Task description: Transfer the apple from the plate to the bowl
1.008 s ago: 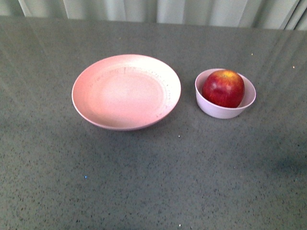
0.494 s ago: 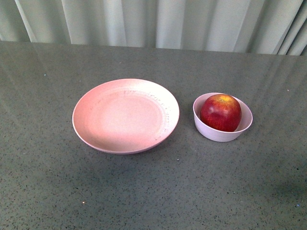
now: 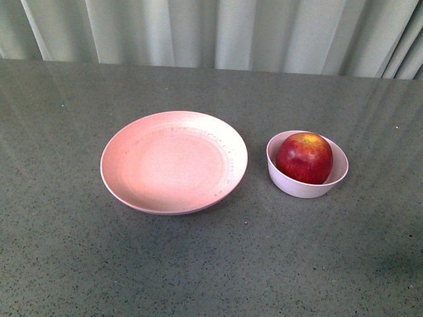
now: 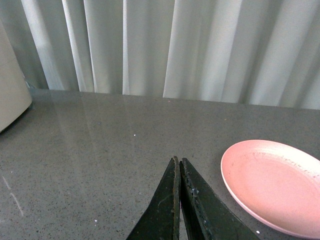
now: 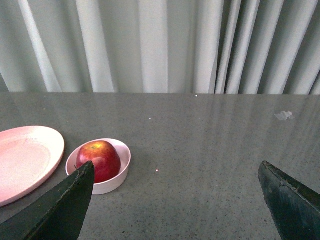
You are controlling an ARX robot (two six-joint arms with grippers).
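The dark-red apple (image 3: 304,158) sits inside the small pale bowl (image 3: 295,184), right of the wide salmon-pink plate (image 3: 173,161), which holds nothing. Neither gripper shows in the front view. In the right wrist view my right gripper (image 5: 176,170) is open and empty, pulled back from the bowl (image 5: 111,184) with the apple (image 5: 98,161) in it; the plate's edge (image 5: 30,159) lies beside it. In the left wrist view my left gripper (image 4: 177,161) is shut on nothing, above the table beside the plate (image 4: 272,185).
The grey speckled table (image 3: 211,264) spreads around both dishes. Pale curtains (image 3: 218,33) hang along its far edge. A pale object (image 4: 11,90) stands at the table's edge in the left wrist view.
The front view has tilted, so the plate and bowl sit lower in the picture and the curtains show more. The apple stays in the bowl.
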